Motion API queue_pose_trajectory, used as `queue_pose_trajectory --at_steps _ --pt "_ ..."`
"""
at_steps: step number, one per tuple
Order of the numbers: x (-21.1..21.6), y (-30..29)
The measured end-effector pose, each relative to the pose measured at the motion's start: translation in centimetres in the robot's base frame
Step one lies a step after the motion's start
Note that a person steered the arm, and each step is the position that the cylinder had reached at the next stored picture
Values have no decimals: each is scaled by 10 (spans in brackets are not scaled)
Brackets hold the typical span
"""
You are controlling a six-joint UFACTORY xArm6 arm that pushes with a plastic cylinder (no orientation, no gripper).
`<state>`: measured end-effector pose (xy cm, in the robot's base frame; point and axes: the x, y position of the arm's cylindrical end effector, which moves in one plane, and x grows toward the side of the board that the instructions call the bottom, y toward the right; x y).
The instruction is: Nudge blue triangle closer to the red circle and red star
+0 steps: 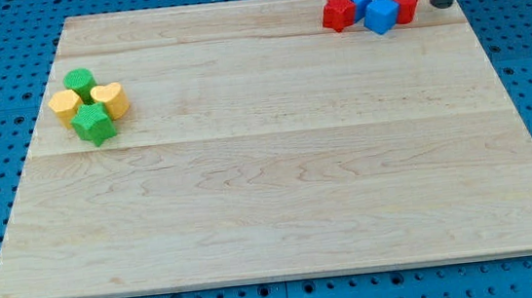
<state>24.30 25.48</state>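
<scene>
Green star [93, 124] sits nearest; far off, the tip [444, 1], clawless, stands right of red circle [406, 4]. Blue triangle [381, 15] needs gentle nudging.

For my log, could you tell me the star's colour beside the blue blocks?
Red star, camera view.

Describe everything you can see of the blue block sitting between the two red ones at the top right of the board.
The blue triangle is a small, matte-painted block near the board's top edge, at the view's right. Only its upper part shows; the blue cube in front hides its lower right. It lies flat, packed against the red star on its left. The red circle sits beyond the cube. My tip stands right of that circle, not touching the triangle.
</scene>
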Motion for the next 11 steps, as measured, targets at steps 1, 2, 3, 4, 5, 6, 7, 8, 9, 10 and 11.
queue_pose_trajectory --at_steps 1,2,3,4,5,6,7,8,9,10,11 --pt "-2 -40" --pt "-2 -85" --pt "-2 -122" --pt "-2 -118" --pt "-3 -73" --pt "-8 -30" --pt "-46 -32" --pt "-52 -54" --pt "-32 -75" --pt "-27 -102" --pt "-48 -108"
